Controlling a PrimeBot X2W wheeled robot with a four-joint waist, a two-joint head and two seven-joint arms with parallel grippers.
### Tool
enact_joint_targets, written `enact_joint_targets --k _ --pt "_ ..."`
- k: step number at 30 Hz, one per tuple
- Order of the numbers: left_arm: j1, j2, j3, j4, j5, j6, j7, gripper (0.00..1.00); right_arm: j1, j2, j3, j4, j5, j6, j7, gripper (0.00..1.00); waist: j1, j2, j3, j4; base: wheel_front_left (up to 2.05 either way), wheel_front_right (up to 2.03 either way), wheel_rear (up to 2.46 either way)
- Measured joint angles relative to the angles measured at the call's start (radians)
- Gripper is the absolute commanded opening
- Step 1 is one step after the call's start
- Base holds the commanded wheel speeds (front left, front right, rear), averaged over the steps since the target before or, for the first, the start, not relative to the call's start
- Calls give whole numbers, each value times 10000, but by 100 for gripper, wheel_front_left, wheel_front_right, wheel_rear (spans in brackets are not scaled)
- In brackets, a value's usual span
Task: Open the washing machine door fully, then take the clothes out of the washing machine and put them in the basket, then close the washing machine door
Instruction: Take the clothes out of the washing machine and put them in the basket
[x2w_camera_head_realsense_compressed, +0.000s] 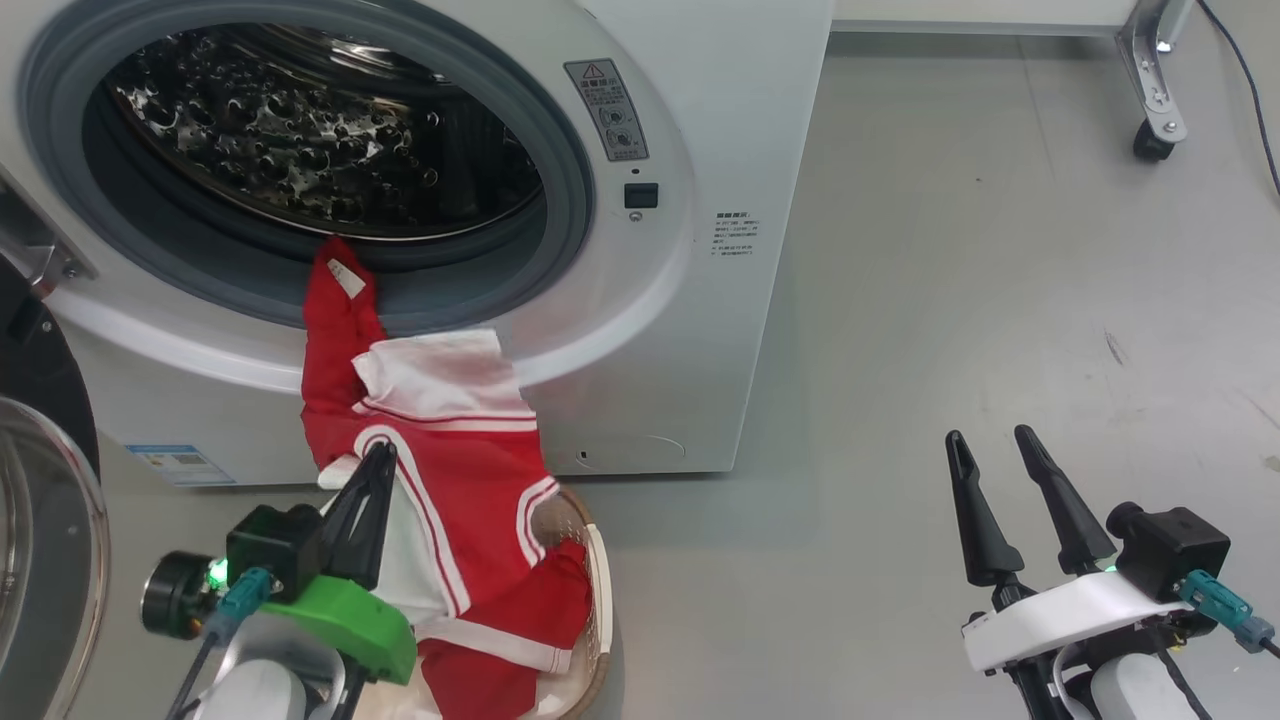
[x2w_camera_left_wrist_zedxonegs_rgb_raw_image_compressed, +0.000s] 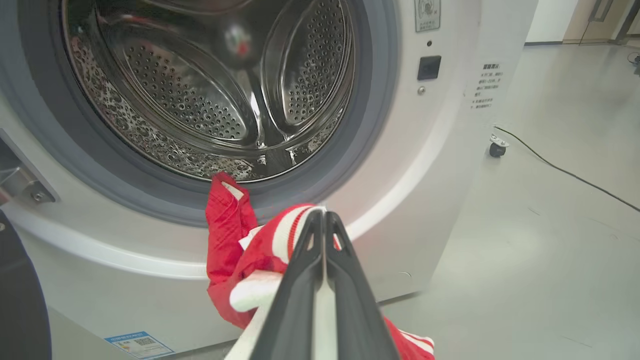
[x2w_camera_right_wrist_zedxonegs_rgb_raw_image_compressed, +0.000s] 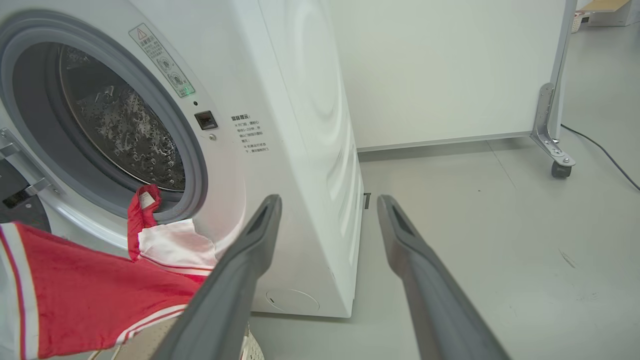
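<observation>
The white washing machine (x2w_camera_head_realsense_compressed: 720, 120) stands with its porthole uncovered, the steel drum (x2w_camera_left_wrist_zedxonegs_rgb_raw_image_compressed: 200, 100) showing. The washing machine door (x2w_camera_head_realsense_compressed: 40, 520) is swung out at the far left. The red and white clothes (x2w_camera_head_realsense_compressed: 450, 470) hang from the grey gasket over the machine's front and down into the cream basket (x2w_camera_head_realsense_compressed: 598, 590) on the floor below. My left gripper (x2w_camera_head_realsense_compressed: 378, 465) is shut on a fold of the clothes (x2w_camera_left_wrist_zedxonegs_rgb_raw_image_compressed: 225, 240) just under the porthole, its tips (x2w_camera_left_wrist_zedxonegs_rgb_raw_image_compressed: 324, 215) pressed together. My right gripper (x2w_camera_head_realsense_compressed: 990, 445) hangs open over the floor at the lower right, holding nothing.
Grey floor (x2w_camera_head_realsense_compressed: 950, 300) spreads to the right of the machine. A white panel on a metal caster foot (x2w_camera_head_realsense_compressed: 1150, 130) stands at the back right, with a black cable (x2w_camera_head_realsense_compressed: 1245, 80) beside it. A blue sticker (x2w_camera_head_realsense_compressed: 180, 463) sits low on the machine's front.
</observation>
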Motion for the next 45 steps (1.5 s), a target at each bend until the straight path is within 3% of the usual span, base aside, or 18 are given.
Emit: enact_joint_targets --k 24,45 --pt "430 -25 -552 2920 -119 -2 1797 0 -470 -155 196 -311 -4 0 104 100 0 0 1290 -549 0 0 0" --pt "-1476 219 234 4577 -362 238 2063 0 -1069 -167 345 -462 -4 0 134 100 0 0 2869 -1692 0 0 0"
